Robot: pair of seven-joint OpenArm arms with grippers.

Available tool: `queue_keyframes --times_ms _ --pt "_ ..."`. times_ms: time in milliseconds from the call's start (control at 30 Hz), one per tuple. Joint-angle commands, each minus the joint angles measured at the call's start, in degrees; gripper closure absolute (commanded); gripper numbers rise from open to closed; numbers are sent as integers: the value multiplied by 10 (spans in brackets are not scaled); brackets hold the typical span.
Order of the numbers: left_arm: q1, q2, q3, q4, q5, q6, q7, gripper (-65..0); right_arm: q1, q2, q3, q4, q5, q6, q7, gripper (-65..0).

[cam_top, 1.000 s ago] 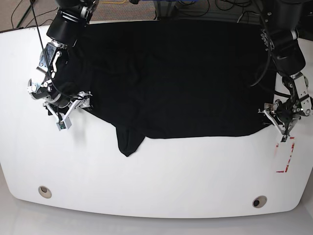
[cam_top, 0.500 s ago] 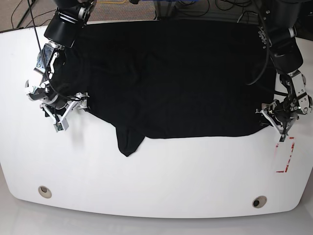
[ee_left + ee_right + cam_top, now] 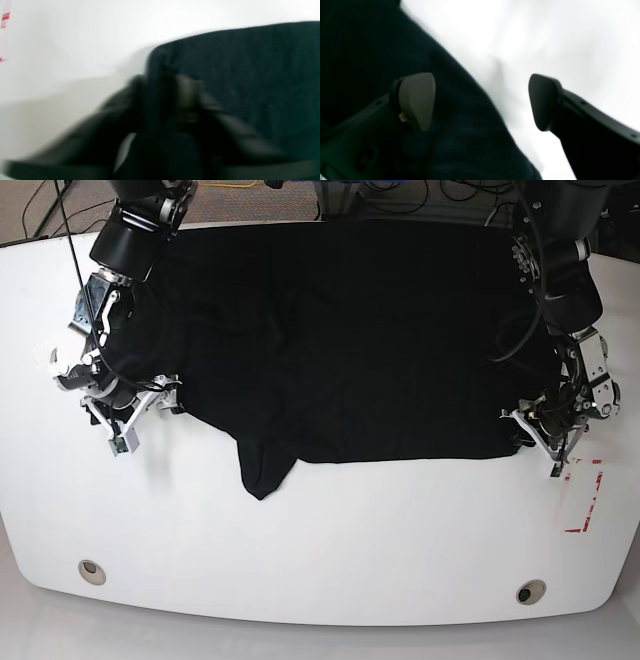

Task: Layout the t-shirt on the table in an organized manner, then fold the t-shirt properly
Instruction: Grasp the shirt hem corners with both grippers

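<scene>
The black t-shirt (image 3: 350,340) lies spread over the far half of the white table (image 3: 320,530), with a pointed flap (image 3: 262,470) hanging toward the front. My left gripper (image 3: 535,430) is at the shirt's front right corner. In the blurred left wrist view its fingers (image 3: 187,95) are drawing together on a fold of the t-shirt (image 3: 250,75). My right gripper (image 3: 140,415) is at the shirt's left edge, open. In the right wrist view the gripper (image 3: 482,102) straddles that edge, one finger (image 3: 416,100) over the t-shirt (image 3: 357,50), the other over bare table (image 3: 545,37).
A red-outlined rectangle mark (image 3: 585,500) sits on the table just in front of the left gripper and shows as red stripes (image 3: 4,20) in the left wrist view. Two round grommet holes (image 3: 91,571) (image 3: 530,591) lie near the front edge.
My left gripper has moved inward from beside the red mark onto the shirt's front right corner and its jaws are closing. The right gripper has drifted slightly outward along the left edge, still open.
</scene>
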Motion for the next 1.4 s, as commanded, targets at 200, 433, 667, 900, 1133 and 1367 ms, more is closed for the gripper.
queue_keyframes --times_ms 200,433,667,900,1133,1367 --pt "-1 -2 1 1 11 -3 23 -42 51 -20 1 -11 8 0 10 -563" --pt "1 -3 -2 1 11 -3 23 -38 108 -49 1 -61 7 0 12 -563" --pt "1 -3 -2 2 11 -3 25 -38 142 -69 1 -123 8 0 52 -561" --pt "-1 -4 -2 2 11 -3 25 -38 146 -80 -7 -148 9 0 58 -561" --pt "-2 -5 -2 2 11 -3 25 -38 125 -83 -68 -148 8 0 71 -561" --pt "0 -5 -2 2 11 -3 25 -38 111 -85 -97 -161 9 0 113 -561"
